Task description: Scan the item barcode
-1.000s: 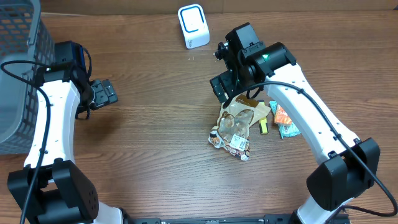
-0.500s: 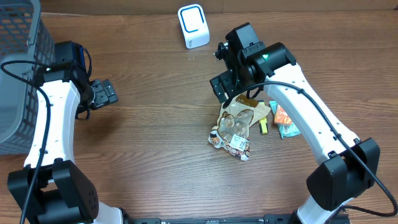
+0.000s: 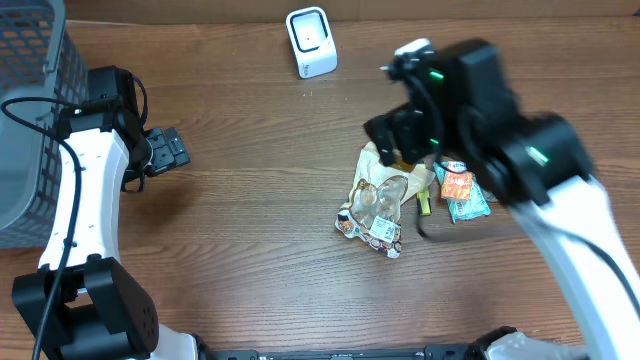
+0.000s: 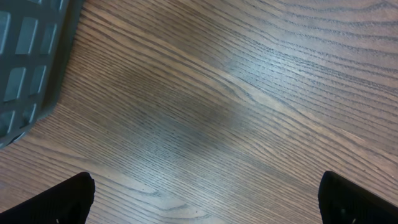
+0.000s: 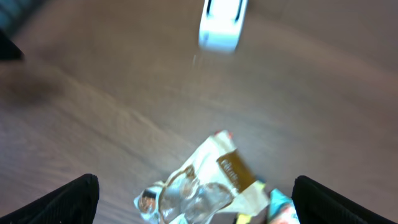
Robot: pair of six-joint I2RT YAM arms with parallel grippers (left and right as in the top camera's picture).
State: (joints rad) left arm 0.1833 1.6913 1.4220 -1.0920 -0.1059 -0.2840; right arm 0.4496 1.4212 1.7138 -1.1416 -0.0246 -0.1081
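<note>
Nothing of the scan was done yet. The snack pouch [image 3: 377, 205] lay flat on the wood-grain bench [image 3: 250, 250], well apart from the white scanner [image 3: 311, 41], on the robot's side of it and a little to its right. Your right end effector [image 3: 400, 140] hung above the pouch's scanner-facing end, jaws spread wide and empty. Your left end effector [image 3: 168, 150], far to the scanner's left beside the grey mesh basket [image 3: 30, 110], was just as wide and held nothing. You had the pick-up, the carry and the barcode presentation all left. The pouch looked like glossy, wrinkled film, part clear and part brown, probably slippery. The scanner was a smooth, rounded box.
</note>
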